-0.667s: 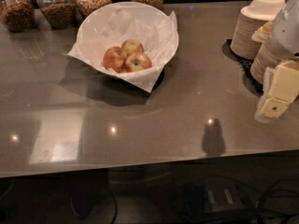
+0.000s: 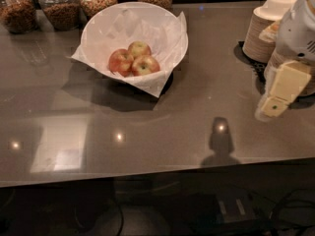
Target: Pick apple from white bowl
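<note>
gripper (image 2: 272, 104) hangs at the right edge of the view, well above the grey counter (image 2: 162, 132), just in front of the stacked tan paper bowls (image 2: 266, 28) and their black mat (image 2: 248, 58). it carries nothing that shows. whether it is spread or closed: cannot tell from this angle. white bowl (image 2: 98, 31) sits well apart from the gripper, off to its left in view and further back, paper lining poking over the rim. three apples huddle touching in the bowl's bottom. the apple (image 2: 139, 48), yellow-green with a blush, lies at the back of the cluster, on the side away from the gripper's tip; a redder apple (image 2: 120, 61) sits left of it and a third apple (image 2: 146, 65) in front, nearest the gripper. glass jars (image 2: 61, 6) line the back edge beyond the bowl. step in hand, by my reading: approach, reach not yet made. next move likely calls for a long sweep left and back, rising over the near rim, then a descent from above, since neighbours crowd the apple's sides. risk: nudging the front fruit or snagging paper.
</note>
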Robot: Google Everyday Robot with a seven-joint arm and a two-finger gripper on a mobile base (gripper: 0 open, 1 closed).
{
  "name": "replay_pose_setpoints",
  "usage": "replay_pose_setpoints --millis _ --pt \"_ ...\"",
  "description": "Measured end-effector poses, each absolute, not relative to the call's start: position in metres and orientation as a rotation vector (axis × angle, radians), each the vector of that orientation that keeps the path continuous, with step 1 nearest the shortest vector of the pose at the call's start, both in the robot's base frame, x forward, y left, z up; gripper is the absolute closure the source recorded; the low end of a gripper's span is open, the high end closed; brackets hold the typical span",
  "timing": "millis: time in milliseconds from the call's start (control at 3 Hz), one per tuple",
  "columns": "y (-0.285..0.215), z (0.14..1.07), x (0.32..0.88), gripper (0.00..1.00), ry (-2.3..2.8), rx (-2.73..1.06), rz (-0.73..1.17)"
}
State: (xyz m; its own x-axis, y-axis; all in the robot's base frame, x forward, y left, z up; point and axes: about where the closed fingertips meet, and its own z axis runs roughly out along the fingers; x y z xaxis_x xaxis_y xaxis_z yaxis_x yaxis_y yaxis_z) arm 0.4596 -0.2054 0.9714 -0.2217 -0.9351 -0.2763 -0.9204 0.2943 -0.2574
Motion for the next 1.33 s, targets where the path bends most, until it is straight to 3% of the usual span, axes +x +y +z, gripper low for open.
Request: replay_pose_setpoints --millis 1333 --pt "-0.116 0.956 0.592 0.00 1.986 -1.437 0.145"
